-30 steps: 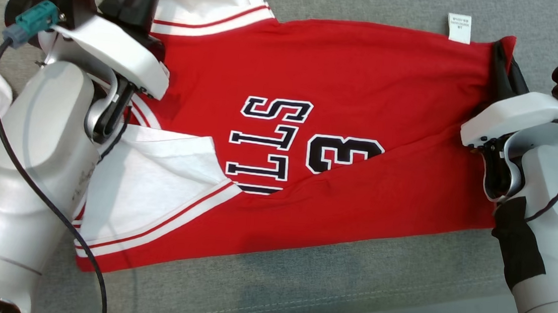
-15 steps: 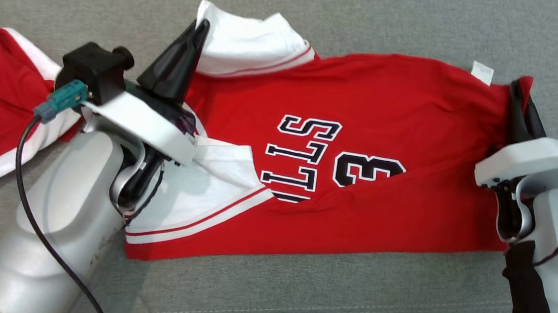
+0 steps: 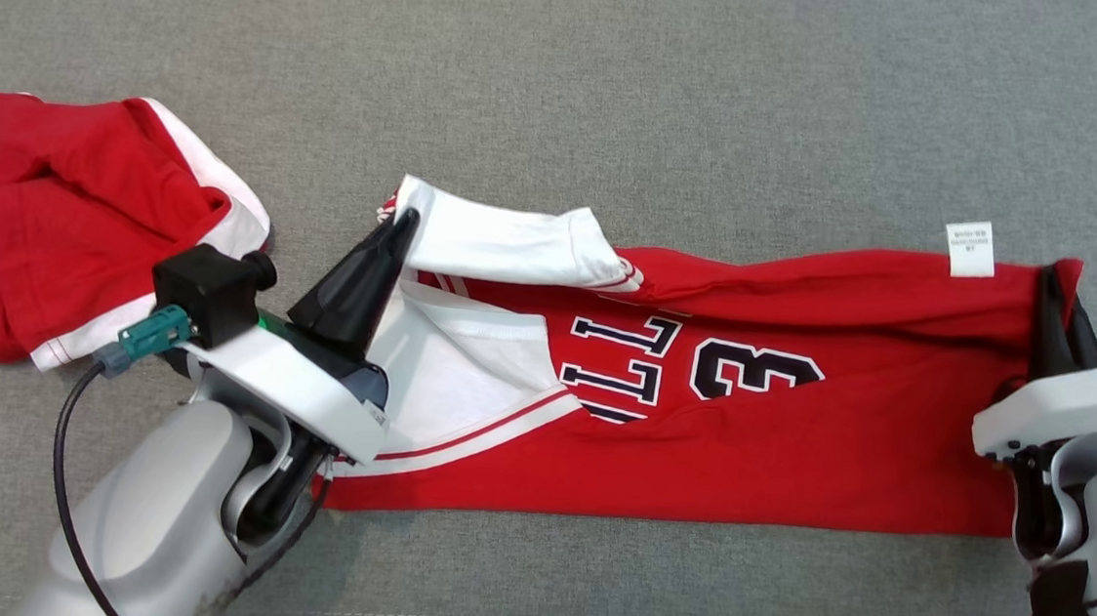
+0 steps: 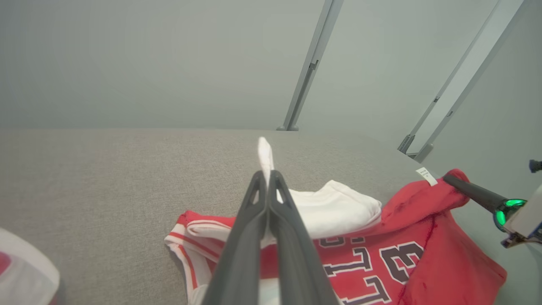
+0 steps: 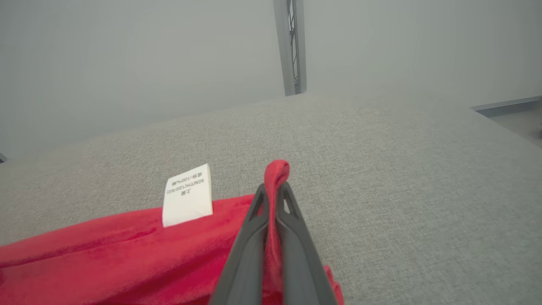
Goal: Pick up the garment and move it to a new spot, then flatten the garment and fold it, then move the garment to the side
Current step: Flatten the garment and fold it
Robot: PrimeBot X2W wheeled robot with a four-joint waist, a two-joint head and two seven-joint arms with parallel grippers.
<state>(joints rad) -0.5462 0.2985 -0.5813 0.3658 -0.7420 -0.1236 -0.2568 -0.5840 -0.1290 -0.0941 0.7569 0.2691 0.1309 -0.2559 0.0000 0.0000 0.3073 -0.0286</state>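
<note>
The garment (image 3: 793, 435) is a red jersey with white sleeves and black lettering, lying lengthwise on the grey surface, its far long edge lifted and folded toward me. My left gripper (image 3: 405, 223) is shut on the white sleeve edge (image 4: 265, 150) at the garment's left end. My right gripper (image 3: 1057, 284) is shut on the red hem corner (image 5: 276, 171) at the right end, beside a white care label (image 3: 970, 249). The label (image 5: 188, 195) also stands out in the right wrist view, just left of my dark fingers (image 5: 250, 245).
A second red and white garment (image 3: 76, 212) lies crumpled at the left, close to my left arm. The grey fabric surface (image 3: 624, 89) stretches wide behind the jersey. Metal frame posts (image 4: 307, 67) stand beyond its far edge.
The camera has tilted, shifting the whole scene to the right. Both grippers have carried the jersey's far edge toward me, narrowing the jersey and covering part of the lettering.
</note>
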